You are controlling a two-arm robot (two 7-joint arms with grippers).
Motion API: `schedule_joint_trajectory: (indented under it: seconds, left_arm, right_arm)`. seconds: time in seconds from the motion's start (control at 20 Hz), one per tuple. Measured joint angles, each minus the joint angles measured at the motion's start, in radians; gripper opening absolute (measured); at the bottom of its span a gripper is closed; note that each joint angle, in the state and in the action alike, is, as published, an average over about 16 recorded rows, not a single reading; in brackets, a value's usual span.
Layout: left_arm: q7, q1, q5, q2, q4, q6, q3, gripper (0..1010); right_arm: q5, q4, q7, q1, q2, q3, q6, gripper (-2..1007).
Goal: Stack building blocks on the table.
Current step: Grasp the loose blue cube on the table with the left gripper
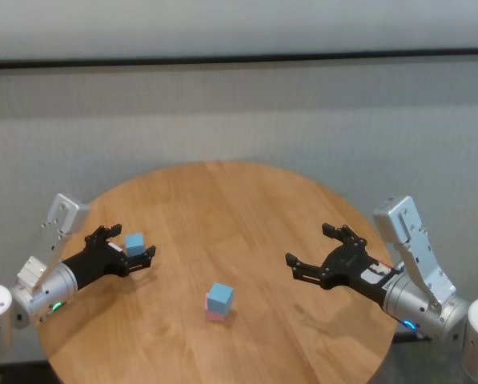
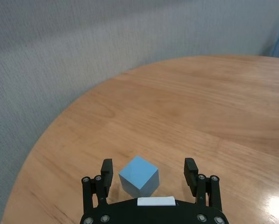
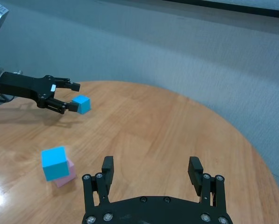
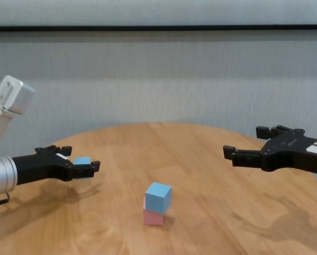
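A light blue block (image 1: pixel 134 244) sits between the open fingers of my left gripper (image 1: pixel 133 242) at the table's left side. In the left wrist view this block (image 2: pixel 139 176) appears to rest on the wood, with a gap to each finger. Near the front middle of the table (image 1: pixel 247 192), a second light blue block (image 1: pixel 220 297) stands on a pale pink block (image 1: pixel 215 316). The chest view shows the same stack, blue (image 4: pixel 158 196) over pink (image 4: pixel 153 217). My right gripper (image 1: pixel 308 243) hovers open and empty over the right side of the table.
The round wooden top ends close behind the left block, and a grey wall (image 1: pixel 239 112) stands beyond it. Bare wood lies between the stack and each gripper.
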Motion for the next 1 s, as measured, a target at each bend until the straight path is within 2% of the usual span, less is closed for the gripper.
schedule_joint_trajectory:
  seconds: [0.4,0.55,0.8,1.0]
  left_arm:
    - [0.0,0.001,0.0,0.0,-0.001,0.0,0.0,999]
    - [0.003,0.012,-0.003,0.004,-0.023,0.009,0.001,999]
    - [0.013,0.054,-0.008,0.02,-0.112,0.046,-0.002,999]
    - [0.028,0.102,-0.013,0.038,-0.218,0.095,-0.005,1000]
  right_arm:
    - [0.0,0.0,0.0,0.0,0.0,0.0,0.0,1001]
    - [0.0,0.0,0.0,0.0,0.0,0.0,0.0,1001]
    - [0.0,0.0,0.0,0.0,0.0,0.0,0.0,1001]
    - [0.0,0.0,0.0,0.0,0.0,0.0,0.0,1001]
